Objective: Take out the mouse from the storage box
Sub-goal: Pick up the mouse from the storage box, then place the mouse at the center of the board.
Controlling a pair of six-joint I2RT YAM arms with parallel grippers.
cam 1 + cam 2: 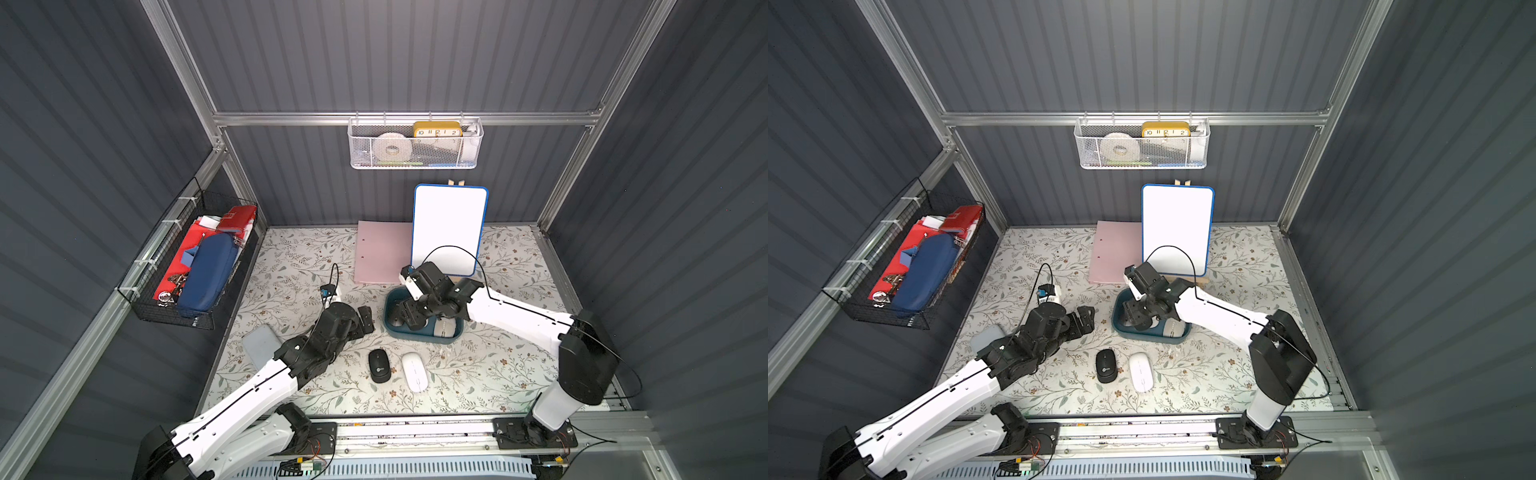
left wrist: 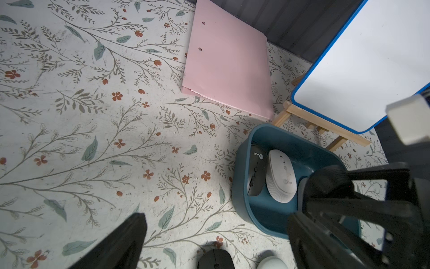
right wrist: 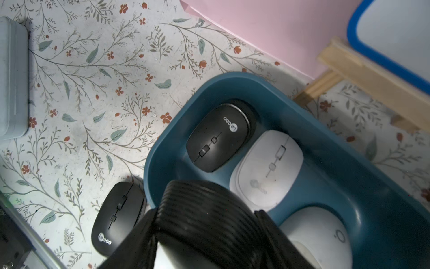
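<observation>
Black mouse (image 3: pixel 218 137) in storage box (image 3: pixel 162 144), unobstructed from wrists.

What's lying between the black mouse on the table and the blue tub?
Nothing: only bare tabletop separates the black mouse and the tub, in both top views.

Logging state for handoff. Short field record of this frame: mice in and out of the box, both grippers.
storage box: teal, beside the whiteboard stand
inside, visible: black mouse, white mouse, second white mouse
on table: loose black mouse, loose white mouse, side by side
right gripper: reaches into the box, grip unclear
left gripper: open, empty, outside the box
</observation>
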